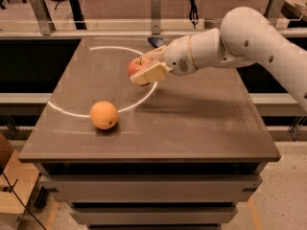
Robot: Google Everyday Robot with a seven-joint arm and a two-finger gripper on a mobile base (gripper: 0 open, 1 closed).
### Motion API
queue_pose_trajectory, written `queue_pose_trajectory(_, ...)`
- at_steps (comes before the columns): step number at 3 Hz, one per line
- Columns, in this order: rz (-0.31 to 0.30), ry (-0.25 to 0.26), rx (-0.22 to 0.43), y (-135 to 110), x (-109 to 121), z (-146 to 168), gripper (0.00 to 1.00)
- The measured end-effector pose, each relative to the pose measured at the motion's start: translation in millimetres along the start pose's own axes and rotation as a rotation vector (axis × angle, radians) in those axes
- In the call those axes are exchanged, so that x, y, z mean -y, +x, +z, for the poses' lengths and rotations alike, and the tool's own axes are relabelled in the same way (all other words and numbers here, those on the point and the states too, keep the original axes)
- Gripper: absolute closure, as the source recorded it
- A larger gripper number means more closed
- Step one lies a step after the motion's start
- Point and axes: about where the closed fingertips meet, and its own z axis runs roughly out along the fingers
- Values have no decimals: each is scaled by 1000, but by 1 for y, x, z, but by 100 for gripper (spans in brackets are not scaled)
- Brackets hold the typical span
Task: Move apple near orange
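The red apple [136, 65] with a short stem is held in my gripper [144, 68] above the brown table [192, 123], left of centre. The gripper's cream fingers [149, 74] are starting to open around the apple. The orange [104, 115] sits on the table at the front left, below and to the left of the apple, a short gap apart. My white arm [240, 42] reaches in from the right.
A white curved line [139, 99] is marked on the tabletop around the orange's area. A small dark blue object [154, 41] lies at the table's back edge behind the gripper. Metal rails and posts [155, 6] stand behind the table.
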Motion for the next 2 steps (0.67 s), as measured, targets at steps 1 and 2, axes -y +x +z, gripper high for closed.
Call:
queue_pose_trajectory(1,57,-51,-3,17,-31,1,59)
queue_pose_trajectory(2,103,-98,1,29,-59,6,36)
